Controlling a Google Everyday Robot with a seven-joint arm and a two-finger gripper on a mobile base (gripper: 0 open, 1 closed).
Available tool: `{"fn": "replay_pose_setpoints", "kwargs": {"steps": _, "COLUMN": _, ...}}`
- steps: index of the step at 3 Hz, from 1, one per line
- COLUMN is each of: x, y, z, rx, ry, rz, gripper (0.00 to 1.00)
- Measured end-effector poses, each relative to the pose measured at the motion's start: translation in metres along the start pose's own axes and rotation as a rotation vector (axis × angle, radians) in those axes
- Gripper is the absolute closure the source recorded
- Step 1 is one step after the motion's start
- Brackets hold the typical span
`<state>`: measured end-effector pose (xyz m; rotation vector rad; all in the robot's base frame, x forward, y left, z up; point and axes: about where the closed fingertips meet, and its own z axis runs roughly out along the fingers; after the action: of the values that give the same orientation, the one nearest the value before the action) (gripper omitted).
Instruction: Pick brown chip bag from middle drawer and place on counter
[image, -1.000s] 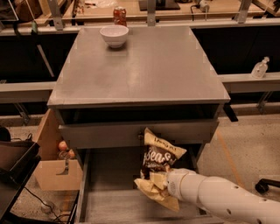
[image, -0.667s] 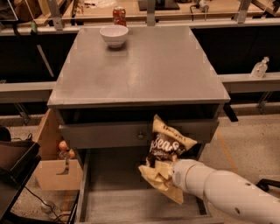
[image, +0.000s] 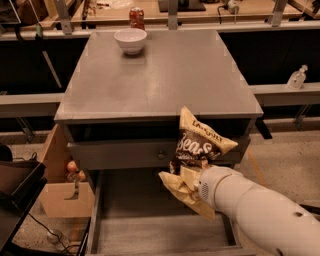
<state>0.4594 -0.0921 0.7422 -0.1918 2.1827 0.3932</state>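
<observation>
Gripper (image: 189, 174) clamped on brown chip bag (image: 201, 144), held above open middle drawer (image: 145, 234)

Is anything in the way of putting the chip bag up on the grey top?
Nothing visible. The gripper holds the crinkled brown chip bag up at the front edge of the flat grey counter. The round white bowl and the red soda can are far at the back, away from the bag.
</observation>
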Motion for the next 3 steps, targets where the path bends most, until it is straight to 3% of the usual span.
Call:
{"fn": "replay_pose_setpoints", "kwargs": {"steps": 2, "x": -0.007, "y": 0.003, "z": -0.001, "rx": 0.001, "ry": -0.014, "rz": -0.015, "gripper": 1.00}}
{"fn": "replay_pose_setpoints", "kwargs": {"steps": 3, "x": -0.039, "y": 0.001, "z": -0.016, "rx": 0.022, "ry": -0.062, "rz": -0.047, "gripper": 1.00}}
